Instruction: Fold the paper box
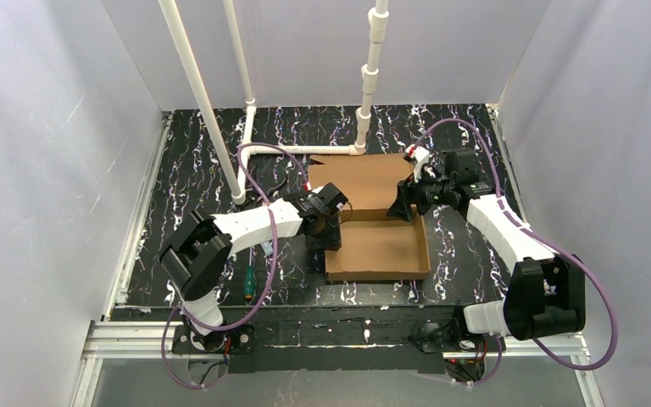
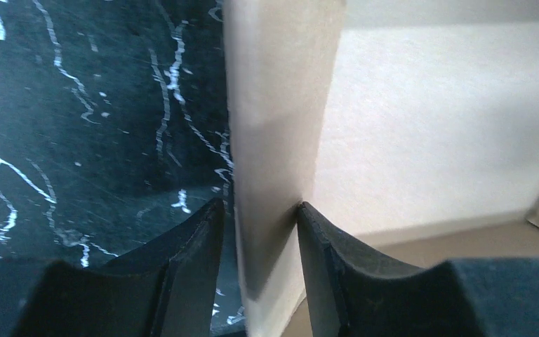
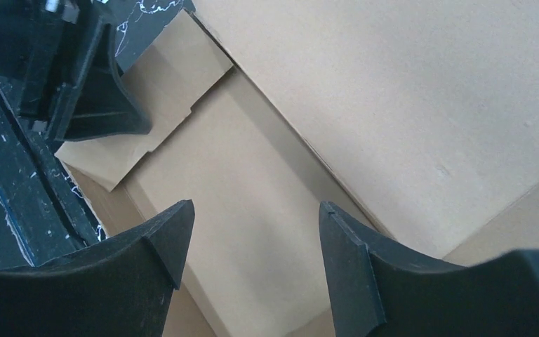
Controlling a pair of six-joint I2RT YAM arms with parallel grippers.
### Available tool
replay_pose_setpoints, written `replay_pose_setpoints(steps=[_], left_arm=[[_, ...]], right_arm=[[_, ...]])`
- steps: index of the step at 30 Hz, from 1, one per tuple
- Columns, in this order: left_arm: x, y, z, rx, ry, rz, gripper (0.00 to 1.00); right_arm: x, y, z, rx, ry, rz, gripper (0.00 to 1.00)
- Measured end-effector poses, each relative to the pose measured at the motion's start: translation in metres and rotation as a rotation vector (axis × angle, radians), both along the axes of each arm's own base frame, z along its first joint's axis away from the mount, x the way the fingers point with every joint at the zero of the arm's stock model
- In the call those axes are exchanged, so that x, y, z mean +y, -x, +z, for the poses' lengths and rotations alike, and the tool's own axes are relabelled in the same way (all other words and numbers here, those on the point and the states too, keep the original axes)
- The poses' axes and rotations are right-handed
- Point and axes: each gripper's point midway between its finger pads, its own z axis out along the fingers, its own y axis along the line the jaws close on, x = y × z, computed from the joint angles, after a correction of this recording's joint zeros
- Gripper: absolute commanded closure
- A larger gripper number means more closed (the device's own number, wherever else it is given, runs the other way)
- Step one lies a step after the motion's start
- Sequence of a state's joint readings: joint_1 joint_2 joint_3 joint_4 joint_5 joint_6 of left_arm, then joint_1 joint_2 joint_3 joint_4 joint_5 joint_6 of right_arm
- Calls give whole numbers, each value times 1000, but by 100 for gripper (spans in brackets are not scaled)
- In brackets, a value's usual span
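Observation:
The paper box (image 1: 377, 250) is brown cardboard in the middle of the table. Its front half forms a shallow tray with raised walls, and its lid panel (image 1: 360, 180) lies flat behind. My left gripper (image 1: 325, 231) sits at the tray's left wall. In the left wrist view the gripper (image 2: 258, 209) has a finger on each side of that upright wall (image 2: 274, 126), closing on it. My right gripper (image 1: 403, 209) hovers at the tray's back right corner. In the right wrist view it (image 3: 254, 214) is open and empty above the box floor (image 3: 253, 175).
White plastic pipes (image 1: 220, 127) stand at the back left and centre. A green-handled tool (image 1: 248, 284) lies on the black marbled table (image 1: 195, 161) near the left arm's base. Grey enclosure walls surround the table.

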State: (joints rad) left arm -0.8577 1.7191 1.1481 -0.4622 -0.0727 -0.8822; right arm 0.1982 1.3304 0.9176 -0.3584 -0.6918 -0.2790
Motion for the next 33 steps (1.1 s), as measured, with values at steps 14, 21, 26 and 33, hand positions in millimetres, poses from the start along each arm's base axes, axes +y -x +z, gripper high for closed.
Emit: replay_pose_setpoints(steps=[14,21,26,33], left_arm=[[41,-12,-26,-23,-296,-26,100],[50,-19,-20,-61,-378,-73,51],[49,-25,-12,-77,-384,-98,43],[48,-34,-6,-83,-366,-112,46]], right_arm=[[-7,3,-8,24,1,-6,27],[-8,3,-8,24,2,-8,27],[-8,2,-8,19,4,-6,27],[-10,1,-8,13,6,-6,27]])
